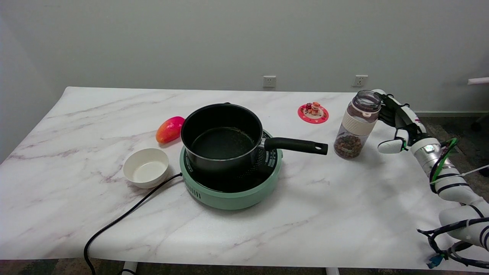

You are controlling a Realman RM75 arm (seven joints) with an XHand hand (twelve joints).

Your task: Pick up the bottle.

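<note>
The bottle (357,124) is clear with a white band, a dark open neck and brown bits in its bottom. It stands upright on the marble table (344,214) at the right, just past the pan handle's tip. My right hand (397,122) hovers right beside it, fingers spread toward the bottle's upper part and the thumb lower down. The hand holds nothing. Whether the fingertips touch the neck is unclear.
A black saucepan (221,137) sits on a green hotplate (233,191); its handle (296,145) points at the bottle. A red coaster with small figures (313,112) lies behind the bottle to its left. A white bowl (146,167), a mango (170,129) and a black cable (126,215) are at the left.
</note>
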